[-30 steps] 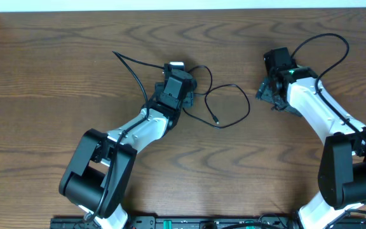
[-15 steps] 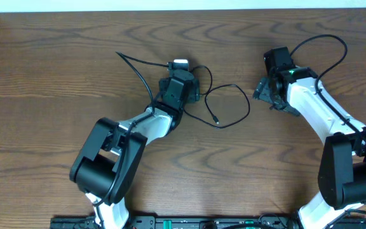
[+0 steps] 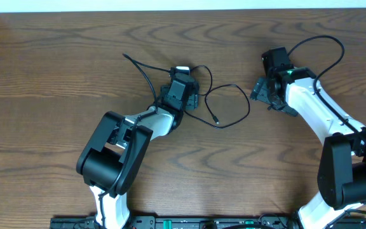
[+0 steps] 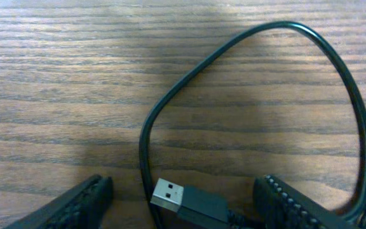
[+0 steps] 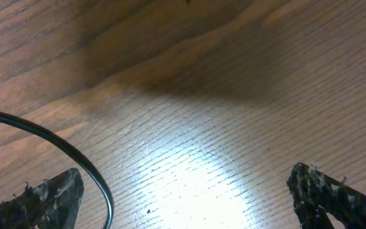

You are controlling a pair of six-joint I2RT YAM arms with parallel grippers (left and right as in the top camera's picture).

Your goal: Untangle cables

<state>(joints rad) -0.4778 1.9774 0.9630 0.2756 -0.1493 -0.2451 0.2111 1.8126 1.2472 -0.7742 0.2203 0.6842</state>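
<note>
The thin black cable lies in loops at mid-table, one small plug end free toward the near side. My left gripper is down over its left loops. In the left wrist view a black USB plug lies on the wood between the two fingers, with a gap on each side, and a cable loop arcs beyond it. My left gripper is open. My right gripper stands open just right of the loops; a black cable strand curves past its left finger. I cannot make out the white cable.
The brown wooden table stretches left and toward the far edge. Thicker black wires arc off the right arm. The left arm reaches up from the near edge.
The left arm's elbow has swung right and its gripper has shifted slightly right and nearer. The left arm's own wire has moved right. The right gripper has barely moved.
</note>
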